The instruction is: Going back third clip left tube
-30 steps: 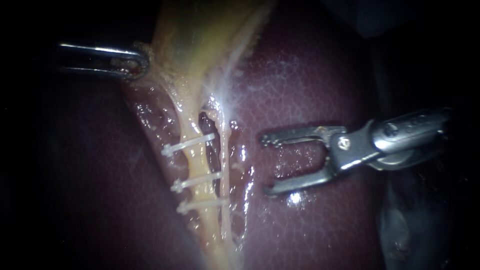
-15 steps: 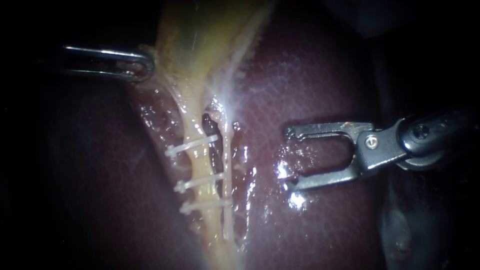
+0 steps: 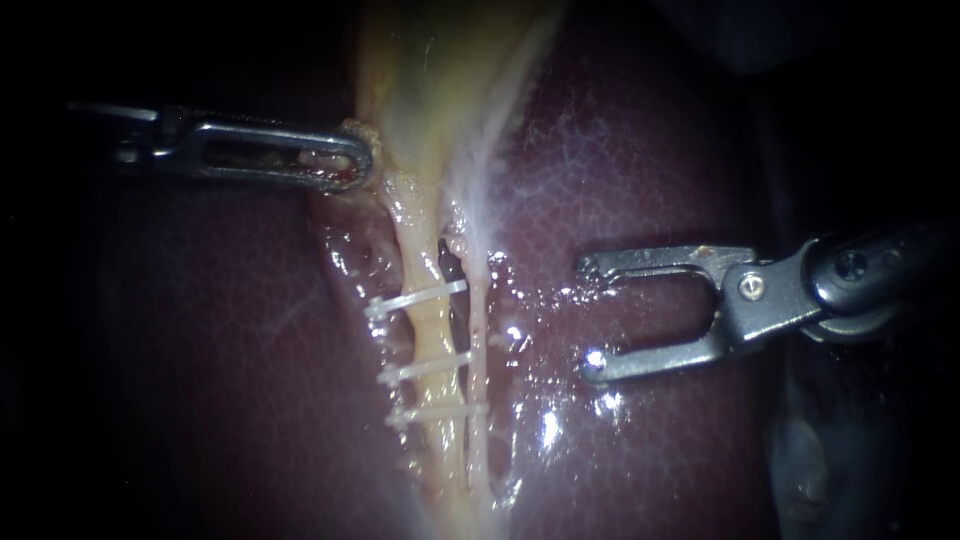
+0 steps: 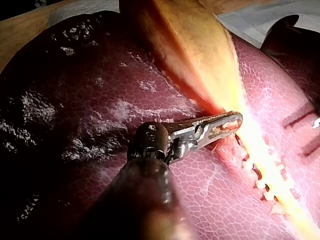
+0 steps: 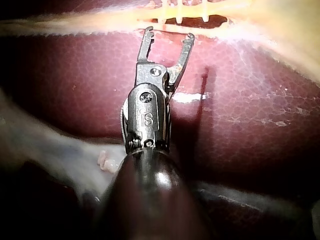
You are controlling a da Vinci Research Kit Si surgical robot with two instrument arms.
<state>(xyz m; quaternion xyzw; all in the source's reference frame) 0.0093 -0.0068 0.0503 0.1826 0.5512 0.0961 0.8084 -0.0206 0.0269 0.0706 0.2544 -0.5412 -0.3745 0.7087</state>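
Wet glossy liver, matt white plastic clips

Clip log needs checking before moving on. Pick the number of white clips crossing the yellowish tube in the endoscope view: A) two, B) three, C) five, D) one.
B: three white clips lie across the yellowish tube, stacked one below another, with none elsewhere on the tissue in view.
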